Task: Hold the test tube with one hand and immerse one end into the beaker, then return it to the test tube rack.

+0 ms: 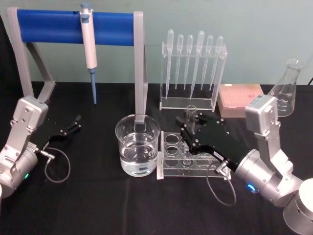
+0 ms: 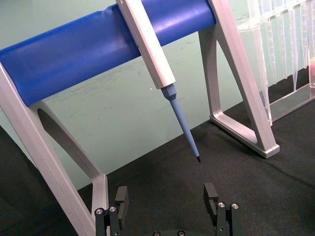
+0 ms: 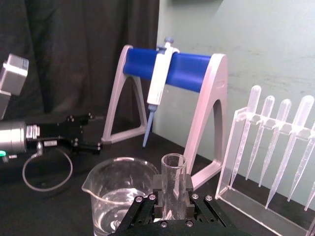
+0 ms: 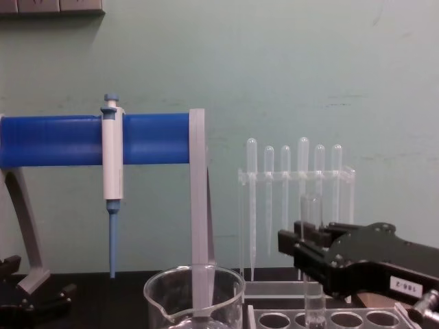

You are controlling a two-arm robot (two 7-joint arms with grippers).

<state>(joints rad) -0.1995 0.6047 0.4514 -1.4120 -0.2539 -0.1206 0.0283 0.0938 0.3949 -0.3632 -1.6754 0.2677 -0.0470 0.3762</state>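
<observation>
head view: right hand (image 1: 190, 123) clamped on upright tube (image 1: 190, 116), over rack (image 1: 172, 157) right of beaker (image 1: 137, 145). left hand (image 1: 74, 123) apart, idle far left on desk (image 1: 98, 205).

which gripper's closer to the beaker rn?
Right. Right gripper grips the test tube over the rack, just beside the beaker. Left gripper sits open, farther off on its other side.

The one readable mark is a small white label on the side of the black right gripper (image 4: 310, 252), seen in the chest view; its dark print seems to read "186-2", though the digits are small and unsure. The conical clear glass flask (image 1: 287, 89) bears faint white graduation marks; none can be read.
</observation>
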